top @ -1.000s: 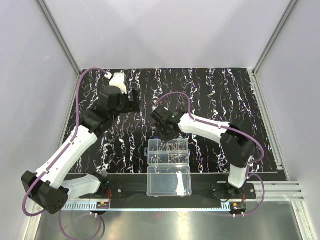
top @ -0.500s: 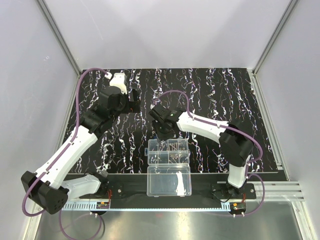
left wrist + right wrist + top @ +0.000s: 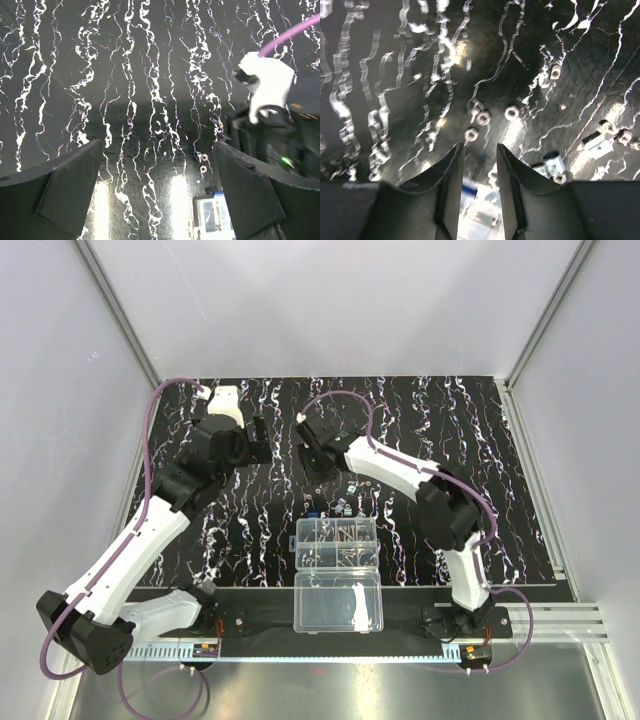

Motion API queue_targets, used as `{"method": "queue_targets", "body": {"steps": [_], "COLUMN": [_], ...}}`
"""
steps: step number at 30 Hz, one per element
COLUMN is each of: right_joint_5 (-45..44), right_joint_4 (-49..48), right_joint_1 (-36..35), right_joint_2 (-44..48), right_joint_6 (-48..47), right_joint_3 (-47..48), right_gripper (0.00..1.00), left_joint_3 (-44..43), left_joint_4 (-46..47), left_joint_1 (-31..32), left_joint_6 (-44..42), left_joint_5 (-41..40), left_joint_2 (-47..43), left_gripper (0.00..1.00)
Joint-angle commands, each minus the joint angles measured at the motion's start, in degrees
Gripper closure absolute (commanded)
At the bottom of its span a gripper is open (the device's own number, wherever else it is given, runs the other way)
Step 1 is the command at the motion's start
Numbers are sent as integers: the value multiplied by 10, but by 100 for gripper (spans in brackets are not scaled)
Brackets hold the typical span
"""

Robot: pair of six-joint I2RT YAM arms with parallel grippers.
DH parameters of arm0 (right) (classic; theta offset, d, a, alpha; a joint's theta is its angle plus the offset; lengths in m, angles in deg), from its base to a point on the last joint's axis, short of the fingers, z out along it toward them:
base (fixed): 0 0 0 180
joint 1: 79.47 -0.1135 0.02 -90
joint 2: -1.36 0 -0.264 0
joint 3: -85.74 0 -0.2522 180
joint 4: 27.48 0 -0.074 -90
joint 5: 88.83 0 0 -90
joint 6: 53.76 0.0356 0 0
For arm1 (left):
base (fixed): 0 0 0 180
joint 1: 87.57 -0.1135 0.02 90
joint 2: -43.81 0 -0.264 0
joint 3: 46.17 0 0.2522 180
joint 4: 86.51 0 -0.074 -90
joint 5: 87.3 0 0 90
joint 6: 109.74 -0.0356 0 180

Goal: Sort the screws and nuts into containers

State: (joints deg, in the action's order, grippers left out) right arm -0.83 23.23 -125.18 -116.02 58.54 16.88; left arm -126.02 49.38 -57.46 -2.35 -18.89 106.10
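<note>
The right pincer (image 3: pixel 479 149) hovered part-open and empty over the table (image 3: pixel 480 440), loose nuts (image 3: pixel 483 118) lying just ahead of its tips and the containers (image 3: pixel 337 543) in front of it, while the left pincer (image 3: pixel 157 145) gaped wide, holding nothing.

A clear lid half (image 3: pixel 338 602) lies beside a white-streaked black mat (image 3: pixel 460 430).

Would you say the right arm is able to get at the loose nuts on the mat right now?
Probably yes: the right gripper hovers open over the mat, and the nearest nuts lie bare just beyond it, with nothing in the way.
</note>
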Motion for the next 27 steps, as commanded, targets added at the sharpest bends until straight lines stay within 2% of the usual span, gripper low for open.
{"method": "queue_targets", "body": {"steps": [1, 4, 15, 27], "right_joint_5": [18, 18, 83, 84], "right_joint_4": [15, 30, -3, 8], "right_joint_1": [-1, -1, -2, -2], "right_joint_2": [-43, -68, -92, -125], "right_joint_6": [-10, 5, 30, 26], "right_joint_3": [58, 81, 76, 84], "right_gripper": [62, 64, 66, 66], "left_joint_3": [-22, -21, -21, -21], "left_joint_4": [20, 20, 21, 20], "left_joint_1": [3, 2, 2, 2], "left_joint_6": [-2, -3, -8, -10], "left_joint_5": [-21, -24, -21, -28], "left_joint_2": [-13, -9, -13, -14], "left_gripper": [1, 1, 1, 1]}}
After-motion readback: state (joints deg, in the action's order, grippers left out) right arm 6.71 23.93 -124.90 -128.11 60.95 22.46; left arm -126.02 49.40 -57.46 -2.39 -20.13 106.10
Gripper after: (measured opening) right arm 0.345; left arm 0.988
